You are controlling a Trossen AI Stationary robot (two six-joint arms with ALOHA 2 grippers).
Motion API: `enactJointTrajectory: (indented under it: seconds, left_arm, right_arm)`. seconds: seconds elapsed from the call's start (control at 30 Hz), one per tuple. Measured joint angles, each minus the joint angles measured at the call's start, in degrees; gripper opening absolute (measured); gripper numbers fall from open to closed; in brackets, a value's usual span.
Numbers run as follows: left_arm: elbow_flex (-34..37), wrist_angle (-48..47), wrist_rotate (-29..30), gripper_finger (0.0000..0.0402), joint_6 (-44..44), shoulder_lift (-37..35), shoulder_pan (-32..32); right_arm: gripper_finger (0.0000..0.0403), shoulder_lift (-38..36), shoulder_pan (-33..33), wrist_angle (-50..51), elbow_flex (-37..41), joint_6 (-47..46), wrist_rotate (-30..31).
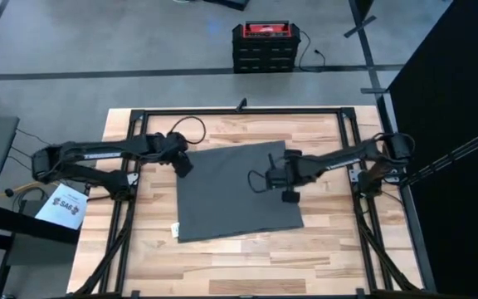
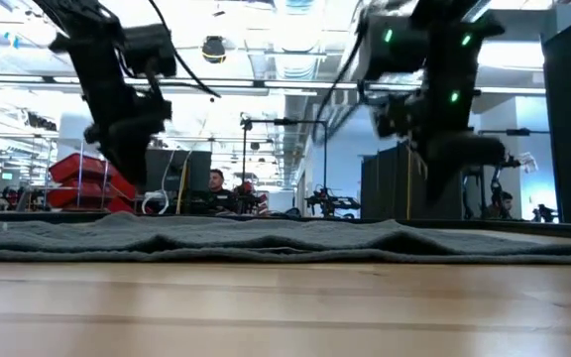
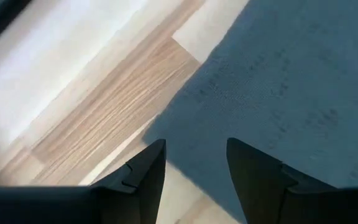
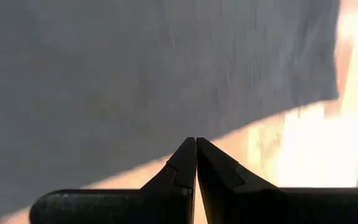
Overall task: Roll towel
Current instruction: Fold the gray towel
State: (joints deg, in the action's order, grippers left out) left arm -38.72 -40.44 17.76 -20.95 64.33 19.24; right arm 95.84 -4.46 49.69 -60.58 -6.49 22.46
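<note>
Towel (image 1: 235, 191) flat, unrolled. Left gripper (image 3: 194, 163) spread over far-left corner; right gripper (image 4: 196, 163) pressed together, empty, at right edge. Advised: pinch both corners evenly before rolling.

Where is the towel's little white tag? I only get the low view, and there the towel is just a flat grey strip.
Observer: In the high view the white tag sticks out at the towel's lower-left corner.
Operator: Which one can grab right now?
Observer: The left gripper. Its wrist view shows the fingers open, just above the towel's edge, with bare wood beside it.
Operator: And the other one?
Observer: The right gripper is shut with nothing between its fingers, over the towel's right edge.
</note>
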Motion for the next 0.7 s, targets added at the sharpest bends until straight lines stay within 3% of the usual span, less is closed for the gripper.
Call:
enactJointTrajectory:
  seconds: [0.13, 0.3, 0.5, 0.6, 0.7]
  left_arm:
    - [1.55, 4.84, -6.78, 0.0157, -3.05, -3.46, -6.88]
    - [6.29, 26.93, -15.01, 0.0157, -1.99, -1.16, -25.6]
    - [7.34, 52.88, -11.32, 0.0157, -2.58, 8.19, -44.99]
    - [5.31, 57.18, -6.58, 0.0157, -3.93, 15.31, -49.73]
    - [0.8, 54.72, -2.99, 0.0157, -6.18, 23.03, -51.33]
  right_arm:
    - [0.0, -0.38, -6.56, -8.02, -0.02, -0.6, -1.97]
    - [0.0, 0.41, -12.11, -13.38, 0.7, -0.6, -3.2]
    - [0.0, 0.51, -16.09, -21.53, 3.68, -0.64, -3.35]
    - [0.0, 0.54, -17.57, -24.05, 3.97, -0.69, -3.35]
    - [0.0, 0.54, -18.78, -25.56, 3.96, -0.61, -3.33]
